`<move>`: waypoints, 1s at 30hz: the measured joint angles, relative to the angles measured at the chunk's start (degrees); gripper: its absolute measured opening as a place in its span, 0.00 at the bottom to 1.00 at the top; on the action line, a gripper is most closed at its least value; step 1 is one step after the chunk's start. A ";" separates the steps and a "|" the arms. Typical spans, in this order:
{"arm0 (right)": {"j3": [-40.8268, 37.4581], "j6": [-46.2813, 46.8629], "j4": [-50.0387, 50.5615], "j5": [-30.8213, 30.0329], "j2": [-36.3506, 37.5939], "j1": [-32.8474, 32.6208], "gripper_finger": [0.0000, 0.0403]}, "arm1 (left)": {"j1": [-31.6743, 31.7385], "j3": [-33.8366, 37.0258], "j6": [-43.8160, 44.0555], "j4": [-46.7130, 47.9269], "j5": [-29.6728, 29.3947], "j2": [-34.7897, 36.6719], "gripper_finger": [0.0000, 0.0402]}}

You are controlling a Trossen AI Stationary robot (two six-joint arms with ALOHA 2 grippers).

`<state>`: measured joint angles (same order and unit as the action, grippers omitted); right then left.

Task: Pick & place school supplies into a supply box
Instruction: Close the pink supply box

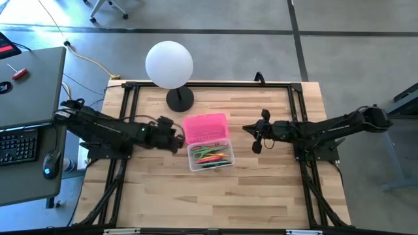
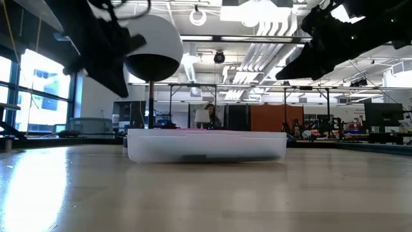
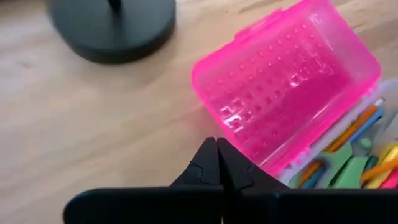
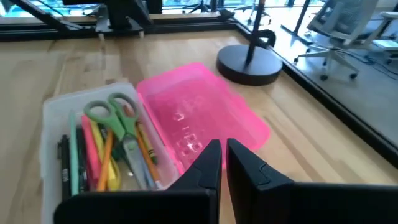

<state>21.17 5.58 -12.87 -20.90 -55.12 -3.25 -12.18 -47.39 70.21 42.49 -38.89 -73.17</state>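
**A:** So the supply box (image 1: 210, 156) sits mid-worktop (image 1: 261, 196), lid (image 1: 206, 128) flipped open flat toward the globe lamp (image 1: 171, 68). Scissors (image 4: 115, 121) and the pencils and pens (image 4: 93, 158) are all lying inside the clear tray. Nothing loose that I can spot.

**B:** Looks like only closing is left, I'd guess. Left gripper (image 3: 216, 163) is pinched shut, empty, in the air left of the box. Right gripper (image 4: 224, 163) is also shut and empty, hovering near.

**A:** I'd nudge under the lid's free edge and swing it over slowly, bracing the tray so it doesn't skate.
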 joint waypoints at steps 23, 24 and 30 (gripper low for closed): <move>0.04 4.96 -4.61 -3.56 -4.61 -0.02 0.00 | 24.61 7.12 -17.27 -21.91 16.94 -2.19 0.18; 0.04 4.98 -4.28 -5.54 -4.91 0.09 0.00 | 24.61 7.12 -17.26 -22.37 17.04 -2.79 0.18; 0.11 14.31 -3.83 -4.71 -10.58 2.97 0.00 | 24.54 7.12 -15.79 -22.57 17.84 -8.01 0.10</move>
<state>21.28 19.89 -16.70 -25.61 -65.70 -0.27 12.36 -40.27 54.42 19.92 -21.05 -81.17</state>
